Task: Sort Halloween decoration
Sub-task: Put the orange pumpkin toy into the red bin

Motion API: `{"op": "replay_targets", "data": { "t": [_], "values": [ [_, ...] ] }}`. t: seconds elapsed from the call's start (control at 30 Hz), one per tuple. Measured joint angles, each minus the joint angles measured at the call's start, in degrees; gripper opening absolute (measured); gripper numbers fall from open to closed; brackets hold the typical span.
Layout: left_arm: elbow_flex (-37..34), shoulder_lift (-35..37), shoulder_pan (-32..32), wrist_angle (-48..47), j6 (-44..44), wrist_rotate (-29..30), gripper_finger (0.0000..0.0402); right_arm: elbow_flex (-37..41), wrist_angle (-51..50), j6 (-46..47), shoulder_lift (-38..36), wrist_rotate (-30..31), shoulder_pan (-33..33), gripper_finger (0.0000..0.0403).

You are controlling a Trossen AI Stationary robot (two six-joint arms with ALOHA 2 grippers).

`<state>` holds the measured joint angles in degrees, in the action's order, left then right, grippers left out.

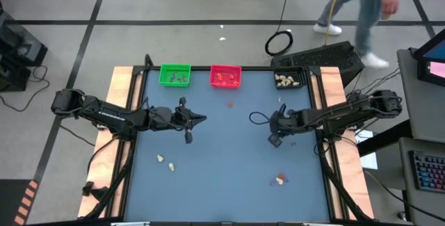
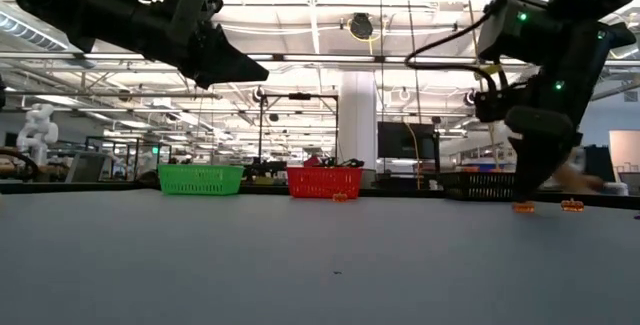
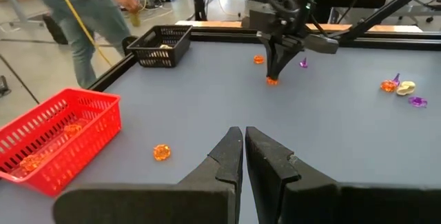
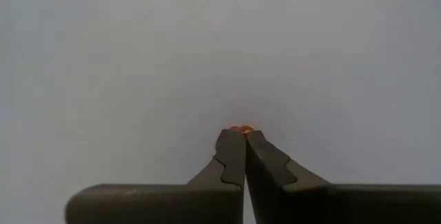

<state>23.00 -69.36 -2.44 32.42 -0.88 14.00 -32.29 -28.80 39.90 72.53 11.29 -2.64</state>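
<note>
The left gripper [image 1: 197,119] hangs at nine o'clock, pinched together on nothing. Two cream trinkets [image 1: 165,160] lie loose near seven o'clock. Green tray [image 1: 174,75], red tray [image 1: 225,76] and black tray [image 1: 290,80] line the twelve o'clock edge. At three o'clock the right gripper [image 4: 242,134] is shut, an orange trinket [image 4: 241,129] just beyond its very tips. Another orange piece [image 3: 161,152] lies before the red tray, and a purple one [image 3: 303,63] by the right gripper — nothing blocks the way.

I see a green tray [image 1: 174,74], a red tray [image 1: 225,76], a black tray [image 1: 289,79], an orange trinket [image 3: 161,152], purple trinkets [image 3: 417,101], all on a grey-blue table [image 1: 222,156].
</note>
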Motion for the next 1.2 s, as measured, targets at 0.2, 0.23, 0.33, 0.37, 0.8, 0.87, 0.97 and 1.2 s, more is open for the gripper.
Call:
{"op": "replay_targets", "data": {
  "t": [0.2,0.23,0.33,0.37,0.8,0.87,0.97,1.2],
  "values": [
    [0.0,0.0,0.0,-0.59,-0.38,-0.02,0.0026,0.04,6.61,-3.87,0.0,0.24,-2.21,0.0],
    [0.0,0.0,0.0,-0.57,-0.38,-0.02,0.0026,0.04,7.91,-4.66,0.0,0.26,-2.67,0.0],
    [0.0,0.0,-0.02,-0.59,-0.51,-0.39,0.0026,0.04,11.51,-6.3,0.0,0.38,-4.1,0.0],
    [0.0,0.0,-0.01,-0.59,-0.54,-0.41,0.0026,0.04,12.42,-6.65,0.0,0.4,-4.58,0.0],
    [0.02,-4.13,0.0,-2.54,-10.81,-4.89,0.0026,-4.38,0.19,-2.83,0.0,2.71,-8.2,0.0025],
    [0.1,-6.63,0.23,-2.41,-10.87,-4.9,0.0026,-6.67,-4.11,-2.85,-0.01,4.34,-8.65,0.0024],
    [1.92,-10.78,1.11,-2.06,-12.31,-5.12,0.0026,-8.55,-6.94,-3.08,-0.06,7.05,-9.13,0.0014],
    [7.16,-18.14,3.42,-2.8,-17.63,-9.73,0.0026,-7.92,-11.18,0.11,1.18,9.88,-8.82,0.0001]
  ]
}}
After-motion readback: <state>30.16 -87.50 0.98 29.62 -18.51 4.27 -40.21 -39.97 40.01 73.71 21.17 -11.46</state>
